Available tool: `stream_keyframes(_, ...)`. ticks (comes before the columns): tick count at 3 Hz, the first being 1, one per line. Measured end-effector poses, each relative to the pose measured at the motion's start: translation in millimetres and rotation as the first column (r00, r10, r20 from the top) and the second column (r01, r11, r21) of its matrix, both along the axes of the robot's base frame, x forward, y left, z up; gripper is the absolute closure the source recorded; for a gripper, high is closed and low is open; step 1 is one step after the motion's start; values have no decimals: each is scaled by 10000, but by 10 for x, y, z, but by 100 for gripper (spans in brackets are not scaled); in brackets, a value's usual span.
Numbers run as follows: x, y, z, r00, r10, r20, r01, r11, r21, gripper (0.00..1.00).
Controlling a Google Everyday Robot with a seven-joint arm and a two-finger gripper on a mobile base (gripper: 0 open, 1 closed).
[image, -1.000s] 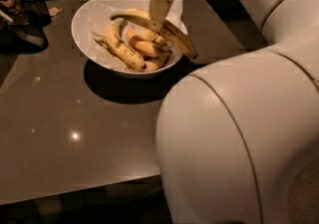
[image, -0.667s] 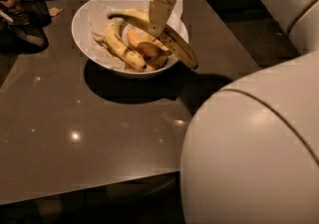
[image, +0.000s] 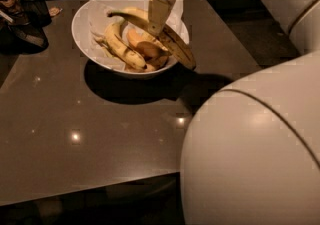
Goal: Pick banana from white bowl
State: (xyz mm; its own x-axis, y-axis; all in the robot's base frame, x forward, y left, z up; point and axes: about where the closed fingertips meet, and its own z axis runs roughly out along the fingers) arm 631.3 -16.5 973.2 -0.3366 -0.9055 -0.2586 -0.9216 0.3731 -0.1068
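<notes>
The white bowl (image: pixel 85 24) stands at the far middle of the dark table. The banana (image: pixel 172 44), long, curved and brown-speckled, lies across the bowl with its dark stem pointing left and its far end jutting past the bowl's right rim. My gripper (image: pixel 156 25) hangs from above over the bowl's right half and is shut on the banana near its middle. A shorter pale yellow banana (image: pixel 120 46) and a plump orange-yellow one (image: pixel 142 44) lie in the bowl beneath it.
Dark cluttered objects (image: pixel 25 9) stand at the table's far left corner. My arm's large white body (image: pixel 255 149) fills the lower right and hides that part of the table. The table's near edge (image: pixel 90 194) runs along the bottom.
The banana has barely moved in the gripper, its right end still standing out past the bowl's rim. My arm's white body has shifted to the right in view.
</notes>
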Motion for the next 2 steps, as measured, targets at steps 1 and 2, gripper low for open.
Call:
stream_keyframes(1,-129,-4,37,10000,-49,-41,49,9999,-100,100)
stream_keyframes(2,-550,-9,142,9997,-247,-87,247,9997,-12,100)
